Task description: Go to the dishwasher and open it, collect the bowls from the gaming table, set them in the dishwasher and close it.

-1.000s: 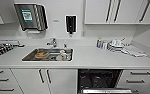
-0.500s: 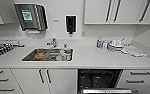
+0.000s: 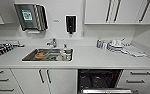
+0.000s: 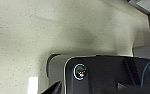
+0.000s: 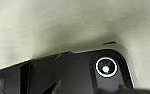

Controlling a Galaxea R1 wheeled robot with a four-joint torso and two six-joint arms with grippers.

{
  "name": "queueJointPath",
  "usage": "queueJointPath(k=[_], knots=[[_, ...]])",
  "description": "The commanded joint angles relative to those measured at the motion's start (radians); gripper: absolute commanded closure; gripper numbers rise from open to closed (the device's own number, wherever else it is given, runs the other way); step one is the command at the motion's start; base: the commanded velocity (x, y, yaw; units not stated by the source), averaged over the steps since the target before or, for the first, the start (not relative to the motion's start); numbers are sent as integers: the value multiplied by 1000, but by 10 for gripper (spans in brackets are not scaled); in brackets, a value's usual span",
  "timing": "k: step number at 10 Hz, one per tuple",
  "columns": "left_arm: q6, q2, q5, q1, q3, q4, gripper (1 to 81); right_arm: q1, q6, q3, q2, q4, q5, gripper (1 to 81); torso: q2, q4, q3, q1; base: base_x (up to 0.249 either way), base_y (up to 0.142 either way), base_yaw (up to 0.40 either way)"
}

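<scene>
At the far left of the head view, a tray of small items [image 3: 1,48] sits on the white desk [image 3: 96,58], below a steel paper-towel dispenser [image 3: 31,16] on the wall. Next comes the steel sink [image 3: 28,58] with a tap [image 3: 52,43] behind it; something orange and a few bottles lie in the basin, too blurred to name. A black soap dispenser [image 3: 70,24] hangs on the wall above. Under the desk, white cupboard doors [image 3: 44,81] stand just left of the dishwasher [image 3: 98,80], which is open: its dark interior shows and the door's bar handle lies at the lower edge. Above it, on the desk toward the right, are bottles [image 3: 101,44] and stacked dishes [image 3: 116,45], with drawers [image 3: 139,77] beyond. In the wrist views speckled floor [image 4: 28,37] lies below the robot's dark plates; whether either hand is released or clenched cannot be told.
</scene>
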Motion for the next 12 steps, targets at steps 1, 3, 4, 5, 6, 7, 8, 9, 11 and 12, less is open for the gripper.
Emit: queueJointPath(k=[1,3,4,5,6,7,8,9,11,12], knots=[[-1,17,151,-15,-23,2,10,13,5,-61,36,-3,-40,10,0,0,0,0,0,0,0],[-4,30,163,-15,-23,2,10,6,5,-101,65,-4,-40,10,0,0,0,0,0,0,0],[-4,31,163,-15,-22,2,10,3,5,-106,71,-3,-40,10,0,0,0,0,0,0,0],[-4,36,163,-15,-22,3,10,0,5,-106,74,-3,-40,10,0,0,0,0,0,0,0],[-4,40,163,-15,-22,3,10,-3,5,-104,76,-3,-40,10,0,0,0,0,0,0,0],[-4,47,165,-15,-23,-1,10,-7,4,-106,79,-7,-40,10,0,0,1,0,0,0,0],[-4,48,163,-15,-23,-3,10,-10,1,-107,87,-10,-40,10,0,0,1,0,0,0,0],[-4,53,163,-15,-23,-4,10,-12,-3,-116,99,-10,-40,10,0,0,1,0,0,0,0],[-4,59,165,-15,-23,-1,10,-13,-4,-155,128,-12,-48,10,0,0,1,0,0,0,0],[-4,59,165,-15,-23,2,10,-15,-6,-173,143,-14,-46,10,0,0,1,0,0,0,0]])
